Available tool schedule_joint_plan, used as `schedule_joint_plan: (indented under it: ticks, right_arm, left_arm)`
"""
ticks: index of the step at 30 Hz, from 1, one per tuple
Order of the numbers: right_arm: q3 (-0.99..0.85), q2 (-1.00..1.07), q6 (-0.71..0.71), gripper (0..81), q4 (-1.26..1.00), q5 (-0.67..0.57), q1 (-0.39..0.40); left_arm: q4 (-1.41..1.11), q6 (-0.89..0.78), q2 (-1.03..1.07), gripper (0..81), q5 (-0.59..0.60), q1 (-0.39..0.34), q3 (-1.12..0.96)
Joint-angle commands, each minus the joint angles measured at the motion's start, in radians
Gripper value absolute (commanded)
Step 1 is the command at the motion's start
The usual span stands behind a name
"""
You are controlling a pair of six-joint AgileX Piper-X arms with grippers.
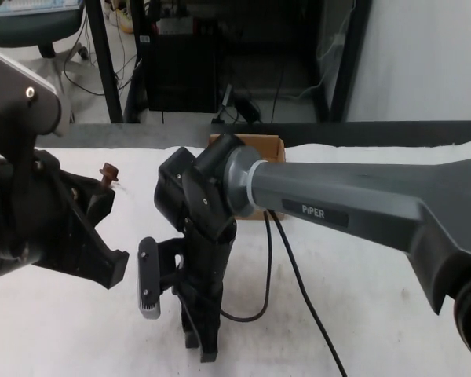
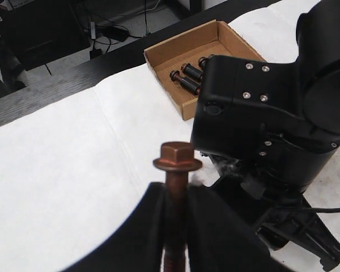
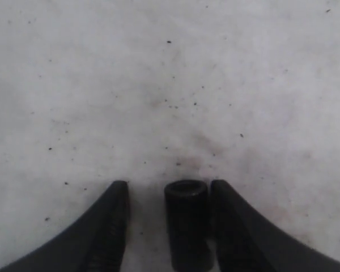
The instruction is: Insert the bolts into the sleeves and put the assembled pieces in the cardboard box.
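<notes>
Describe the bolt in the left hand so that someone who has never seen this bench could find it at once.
Over the white-covered bench, near the cardboard box at its far edge, the left hand is shut on a copper-coloured bolt with a flanged hex head. Unlike the pieces lying in the box, it wears no black sleeve.

The bench is covered by a white cloth [image 1: 361, 314] on which fine dark specks [image 3: 170, 42] are scattered, and a black cable [image 1: 296, 275] is laid across it. Beyond the bench's dark edge [image 1: 392, 129] an office chair [image 1: 31, 27], floor cables [image 1: 90, 75] and a pale wall [image 1: 424, 55] are seen.
</notes>
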Motion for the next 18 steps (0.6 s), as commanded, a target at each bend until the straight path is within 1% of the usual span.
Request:
schedule_joint_plan:
  ticks: [1, 4, 5, 6, 11, 16, 18]
  right_arm:
    - [-0.001, 0.004, -0.025, 31.4, -0.004, 0.053, -0.011]
    - [-0.001, 0.004, -0.018, 10.5, -0.004, 0.115, -0.015]
    - [-0.001, 0.004, -0.011, 2.3, -0.004, 0.145, -0.014]
    - [-0.001, 0.004, 0.009, 0.5, -0.004, 0.161, -0.014]
    - [-0.001, 0.004, 0.147, 0.4, -0.004, 0.178, -0.014]
    - [-0.001, -0.001, 0.435, 0.8, 0.0, 0.178, -0.011]
    - [-0.001, -0.004, 0.529, 0.8, 0.016, 0.166, -0.011]
  left_arm:
    - [-0.011, 0.007, 0.002, 0.3, -0.01, 0.002, -0.003]
    - [-0.011, 0.007, 0.002, 0.3, -0.01, 0.002, -0.003]
    - [-0.011, 0.007, 0.002, 0.3, -0.01, 0.002, -0.003]
    - [-0.011, 0.007, 0.002, 0.3, -0.01, 0.002, -0.003]
    - [-0.011, 0.007, 0.002, 0.3, -0.01, 0.002, -0.003]
    - [-0.011, 0.007, 0.002, 0.3, -0.01, 0.002, -0.003]
    - [-0.011, 0.007, 0.002, 0.3, -0.01, 0.002, -0.003]
